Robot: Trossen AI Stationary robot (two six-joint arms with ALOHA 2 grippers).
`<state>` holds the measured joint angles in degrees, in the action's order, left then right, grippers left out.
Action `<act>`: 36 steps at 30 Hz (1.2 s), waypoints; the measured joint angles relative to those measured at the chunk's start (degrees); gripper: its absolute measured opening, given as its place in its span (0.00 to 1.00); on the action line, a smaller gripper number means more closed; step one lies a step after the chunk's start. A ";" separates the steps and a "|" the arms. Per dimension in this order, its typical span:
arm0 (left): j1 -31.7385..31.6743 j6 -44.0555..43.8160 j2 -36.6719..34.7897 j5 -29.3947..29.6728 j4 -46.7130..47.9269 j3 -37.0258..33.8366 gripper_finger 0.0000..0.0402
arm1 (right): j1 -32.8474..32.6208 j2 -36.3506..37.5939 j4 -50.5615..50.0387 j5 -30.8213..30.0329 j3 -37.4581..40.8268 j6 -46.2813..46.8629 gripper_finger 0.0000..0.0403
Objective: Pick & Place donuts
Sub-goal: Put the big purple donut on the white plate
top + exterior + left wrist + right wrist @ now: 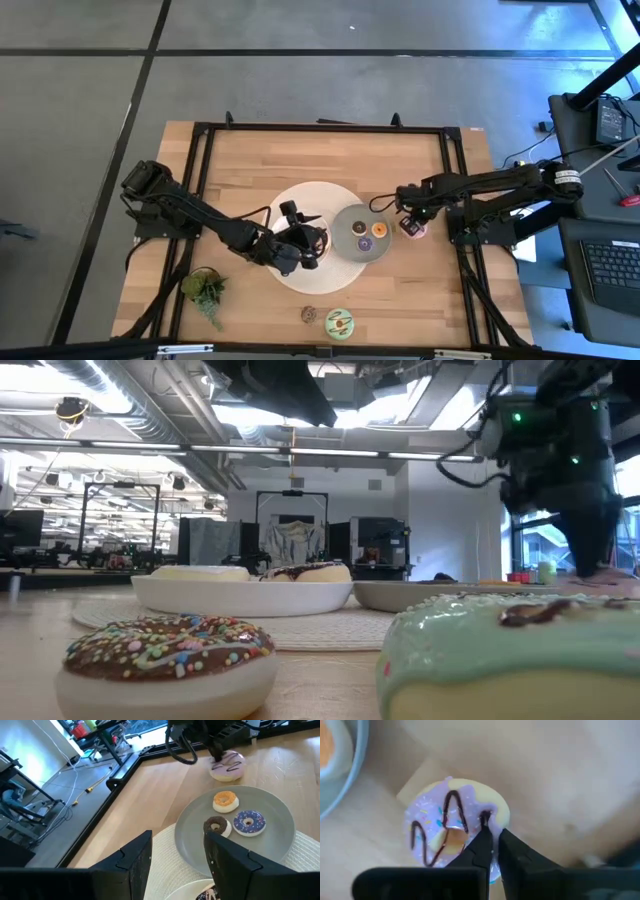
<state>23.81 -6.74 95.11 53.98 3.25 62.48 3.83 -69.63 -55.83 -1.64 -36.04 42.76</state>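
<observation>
Right tool [492,837] down on the pink donut [452,827], fingers nearly pressed together, pinching the ring's rim on the iced side. Pale lilac-pink icing, dark chocolate zigzag drizzle, a few coloured sprinkles, yellowish dough underneath. Lifted off the bare worktop [420,290] just beside the grey dish [345,215], on the dish's right in the high view.

On the grey dish, three mini rings close together: an orange one [225,800], a purple one with white sprinkles [249,821] and a brown one [216,825]. Brown touching or nearly touching the purple; orange just beside both.

Left tool [177,857] over the near part of the white mat [300,200], beside the grey dish, fingers spread with nothing between them. Under it a white dish [240,595] holding a chocolate-iced ring [305,571]; a second ring sits there.

Near the front edge of the worktop, two more rings side by side, apart from one another: a chocolate one with rainbow sprinkles [165,650] on a white base, and a larger mint-green one with a dark drizzle [510,650].

Counted clearly: eight donuts, two dishes, one round mat.

Small green leafy plant [205,288] at the front left corner, well apart from the donuts.
</observation>
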 joint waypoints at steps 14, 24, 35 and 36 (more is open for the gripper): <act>-2.85 -4.29 0.00 -0.12 -6.39 0.07 0.43 | -12.48 0.02 4.65 -33.90 -19.28 -5.40 0.05; -6.75 -8.57 0.02 -0.07 -10.22 0.07 0.40 | -24.23 -0.20 47.65 -51.74 -13.64 -27.04 0.04; -6.75 -6.14 0.04 -0.14 -16.94 0.07 0.39 | -24.94 -0.46 63.52 -49.71 -7.77 -34.10 0.05; -6.79 -6.16 0.04 -0.06 -16.99 0.07 0.39 | -24.94 -0.46 63.97 -49.07 -7.77 -34.17 0.05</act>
<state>17.02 -12.91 95.15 53.91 -13.74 62.54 -21.10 -70.08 8.14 -50.71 -43.81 8.60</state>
